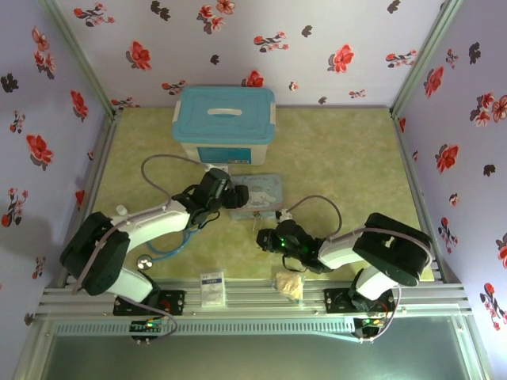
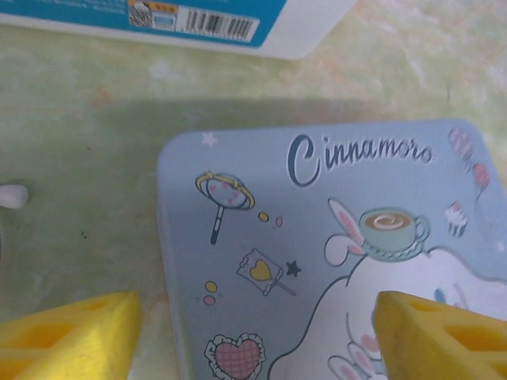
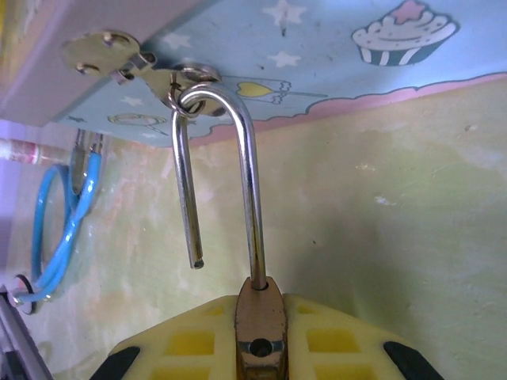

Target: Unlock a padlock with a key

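**Clerk:** Top external, what is listed?
**Checker:** One Cinnamoroll tin (image 1: 265,194), flat on the table, in front of a blue-lidded storage box (image 1: 224,119). The left claw (image 1: 228,194) is at the tin's left edge. The right claw (image 1: 268,237) is just off its near edge. The padlock is small here, at the tin's near edge in the right claw.

**Clerk:** Left wrist?
**Checker:** The left claw (image 2: 253,340) has its yellow fingers (image 2: 75,336) well apart and holds nothing. The tin (image 2: 333,261) lies below and ahead of it, one finger outside the left edge, the other over the lid. Contact with the tin: cannot tell.

**Clerk:** Right wrist?
**Checker:** The padlock (image 3: 253,229) has its brass body clamped edge-on in the right claw (image 3: 257,321), shackle pointing straight ahead. The long leg is seated in the body. The short leg ends free of it, so the lock reads as released. The shackle's bend hooks through the hasp ring (image 3: 190,83) on the tin's rim. Blue stethoscope tubing (image 3: 55,229) lies off to the claw's left.

**Clerk:** Handling notes?
**Checker:** By judgement, it is small, light, rigid metal with smooth faces, likely slippery. Hold it by the flat sides of the body, not the thin shackle, which would swivel. The tin looks light and may drag along if pulled, so steady it with the left claw.
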`<action>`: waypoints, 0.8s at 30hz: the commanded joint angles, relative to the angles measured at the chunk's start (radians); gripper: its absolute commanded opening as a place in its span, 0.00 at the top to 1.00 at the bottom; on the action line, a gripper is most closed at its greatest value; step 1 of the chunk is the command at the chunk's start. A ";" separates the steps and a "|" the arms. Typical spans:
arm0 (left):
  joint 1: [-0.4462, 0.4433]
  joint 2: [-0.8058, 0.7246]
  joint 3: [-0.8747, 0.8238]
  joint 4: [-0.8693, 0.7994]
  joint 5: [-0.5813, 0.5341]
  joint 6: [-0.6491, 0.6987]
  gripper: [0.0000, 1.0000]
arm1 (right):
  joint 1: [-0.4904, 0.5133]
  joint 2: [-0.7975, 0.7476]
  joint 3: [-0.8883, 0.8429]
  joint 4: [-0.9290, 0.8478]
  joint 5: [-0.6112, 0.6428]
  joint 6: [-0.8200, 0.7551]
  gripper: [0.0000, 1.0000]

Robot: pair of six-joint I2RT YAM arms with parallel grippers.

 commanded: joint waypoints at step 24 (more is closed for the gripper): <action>-0.011 0.092 -0.035 -0.021 -0.014 0.074 0.43 | 0.142 0.473 -0.017 0.648 0.488 0.357 1.00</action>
